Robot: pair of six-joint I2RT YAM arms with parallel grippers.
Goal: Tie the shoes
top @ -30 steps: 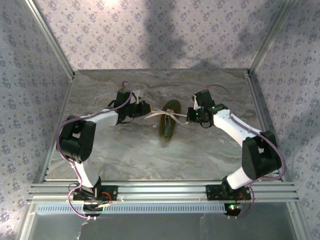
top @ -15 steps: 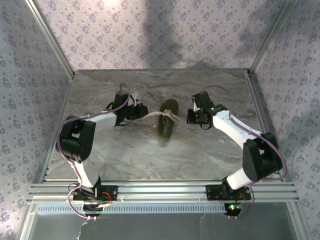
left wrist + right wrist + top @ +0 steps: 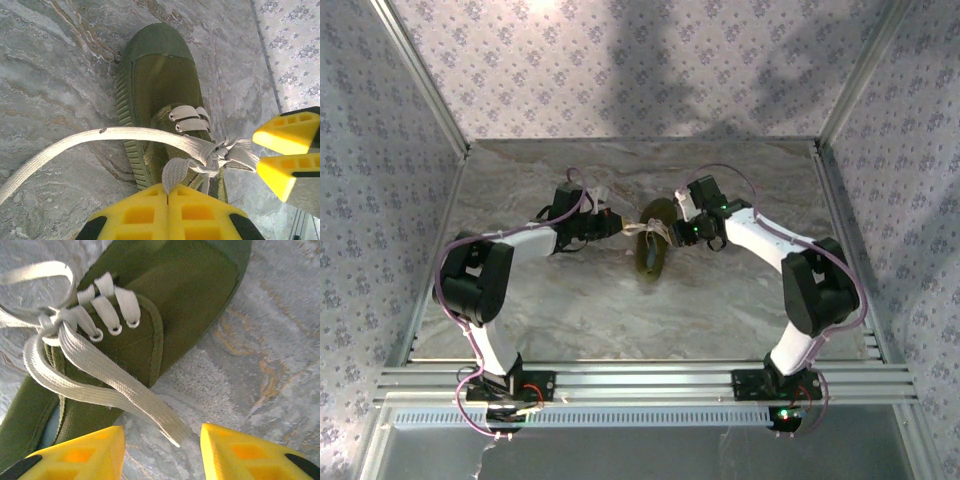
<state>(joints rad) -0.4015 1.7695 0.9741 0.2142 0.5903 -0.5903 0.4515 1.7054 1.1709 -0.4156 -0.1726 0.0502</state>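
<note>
The olive-green shoe (image 3: 651,247) lies mid-table, toe pointing away from the arm bases. Its cream laces (image 3: 218,152) are drawn into a knot over the tongue. My left gripper (image 3: 617,226) is just left of the shoe, and in the left wrist view it (image 3: 168,188) is shut on a short lace loop (image 3: 176,172). A long free lace end (image 3: 60,146) trails off to the left across the table. My right gripper (image 3: 682,231) is at the shoe's right side. In the right wrist view it (image 3: 162,447) stands open, with a loose lace loop (image 3: 145,405) sticking out from the knot in the air, its tip at the gap between its fingers (image 3: 87,452).
The marble-patterned table (image 3: 620,310) is fenced by aluminium rails (image 3: 640,380) and patterned walls (image 3: 380,200). The right gripper's yellow fingers (image 3: 287,132) appear at the right edge of the left wrist view, close to the knot.
My right gripper has opened and let go of its lace, and it has moved left, close to the shoe. The taut laces have slackened. The left gripper stays shut on its loop.
</note>
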